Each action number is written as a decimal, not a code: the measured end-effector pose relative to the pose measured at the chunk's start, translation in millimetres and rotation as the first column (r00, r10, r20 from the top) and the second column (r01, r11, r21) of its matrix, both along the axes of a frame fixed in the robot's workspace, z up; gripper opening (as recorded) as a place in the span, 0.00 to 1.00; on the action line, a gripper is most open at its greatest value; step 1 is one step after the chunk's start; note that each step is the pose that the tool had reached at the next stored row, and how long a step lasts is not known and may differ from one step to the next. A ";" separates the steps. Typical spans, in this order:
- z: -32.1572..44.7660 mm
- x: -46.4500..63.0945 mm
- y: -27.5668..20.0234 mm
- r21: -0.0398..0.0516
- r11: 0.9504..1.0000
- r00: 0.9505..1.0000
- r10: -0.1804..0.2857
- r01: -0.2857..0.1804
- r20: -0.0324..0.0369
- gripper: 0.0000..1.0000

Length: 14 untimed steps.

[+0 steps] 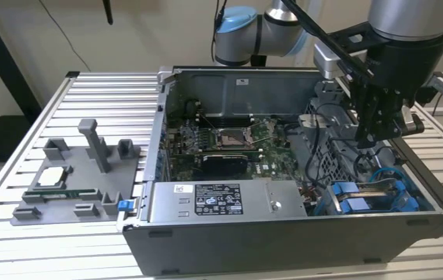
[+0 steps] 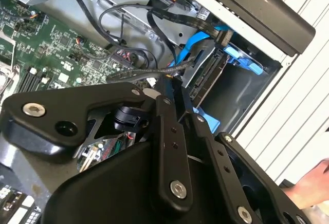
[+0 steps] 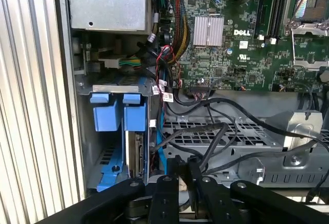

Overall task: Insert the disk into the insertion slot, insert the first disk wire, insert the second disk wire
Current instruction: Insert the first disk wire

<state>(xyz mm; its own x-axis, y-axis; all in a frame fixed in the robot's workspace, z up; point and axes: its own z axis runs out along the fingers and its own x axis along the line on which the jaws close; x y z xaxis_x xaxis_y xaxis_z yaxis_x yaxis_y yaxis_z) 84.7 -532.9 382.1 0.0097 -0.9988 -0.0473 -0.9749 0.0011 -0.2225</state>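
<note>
The disk sits edge-on in the insertion slot of the dark grey drive cage, under blue carrier tabs. In the second wrist view the disk shows in the bay beside a blue wire. My gripper hangs inside the case above the cage, at the exterior view's right. In both wrist views its black fingers stand close together, and a black sleeved disk wire runs into the gripper. The pinched connector itself is hidden.
The open computer case lies on a slatted metal table. Loose black cables cross the perforated cage top. A grey fixture with parts stands at the exterior view's left. A person's hand is near the case's outer wall.
</note>
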 end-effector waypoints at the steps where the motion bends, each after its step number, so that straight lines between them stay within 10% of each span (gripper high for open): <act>1: -0.2 0.0 0.0 0.000 1.000 1.000 0.000 0.000 0.000 0.00; 14: -5.2 15.7 -9.5 -0.001 1.000 1.000 0.000 0.000 -0.003 0.00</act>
